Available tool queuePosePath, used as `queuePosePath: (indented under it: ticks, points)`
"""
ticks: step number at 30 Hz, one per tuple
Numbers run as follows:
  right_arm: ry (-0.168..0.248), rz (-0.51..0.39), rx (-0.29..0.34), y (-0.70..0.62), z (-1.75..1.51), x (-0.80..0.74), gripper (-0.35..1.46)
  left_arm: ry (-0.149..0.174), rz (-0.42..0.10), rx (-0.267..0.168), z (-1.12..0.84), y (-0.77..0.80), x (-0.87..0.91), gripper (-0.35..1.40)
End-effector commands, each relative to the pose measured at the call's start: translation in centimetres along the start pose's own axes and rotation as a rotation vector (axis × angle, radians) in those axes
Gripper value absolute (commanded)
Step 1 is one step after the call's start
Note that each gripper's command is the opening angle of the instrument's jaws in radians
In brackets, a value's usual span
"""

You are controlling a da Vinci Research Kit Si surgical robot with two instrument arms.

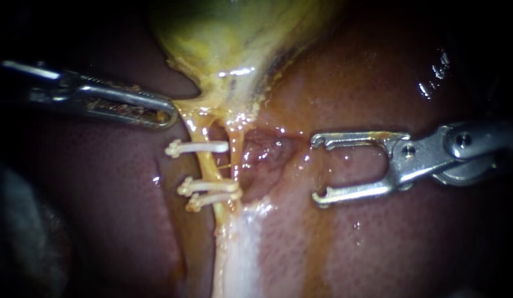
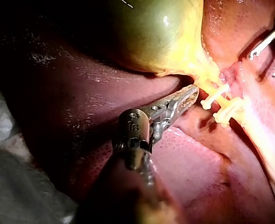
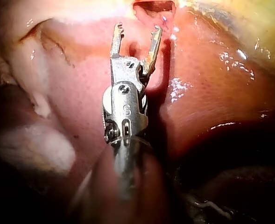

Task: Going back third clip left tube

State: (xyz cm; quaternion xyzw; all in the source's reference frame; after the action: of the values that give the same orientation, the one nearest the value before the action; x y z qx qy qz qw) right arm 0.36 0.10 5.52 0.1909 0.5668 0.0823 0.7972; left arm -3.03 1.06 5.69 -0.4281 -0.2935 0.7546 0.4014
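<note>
Three white clips sit across the left tube (image 1: 208, 165): one higher up (image 1: 198, 147) and two close together lower down (image 1: 209, 186) (image 1: 212, 200). The right tube (image 1: 235, 157) beside it is bare. My right instrument (image 1: 316, 169) stands to the right of the tubes, apart from them, its jaws wide open and empty; the right wrist view shows the same open jaws (image 3: 137, 31). My left instrument (image 1: 167, 113) comes in from the left, jaws shut on the yellow tissue at the gallbladder's (image 1: 234, 38) neck, also seen in the left wrist view (image 2: 189, 95).
Dark red liver (image 1: 378, 243) surrounds the tubes on both sides. A raw reddish hollow (image 1: 267, 154) lies between the right tube and the open jaws. A pale band of tissue (image 1: 240, 259) runs down below the clips. Grey cloth (image 2: 16, 196) lies beside the liver.
</note>
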Motion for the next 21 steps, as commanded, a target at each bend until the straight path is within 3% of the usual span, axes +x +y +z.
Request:
queuePosePath:
  ticks: [1,10,21]
  points:
    - [0.000,0.000,0.000,0.00,0.00,0.00,0.49,-0.005,0.001,0.000,0.03,0.00,-0.01,-0.35]
    - [0.000,0.000,0.000,-0.01,0.00,0.00,0.49,-0.015,0.004,-0.008,0.20,0.02,-0.05,-0.35]
    - [0.000,0.000,0.000,-0.01,0.00,0.00,0.49,-0.016,0.004,-0.011,0.22,0.03,-0.05,-0.35]
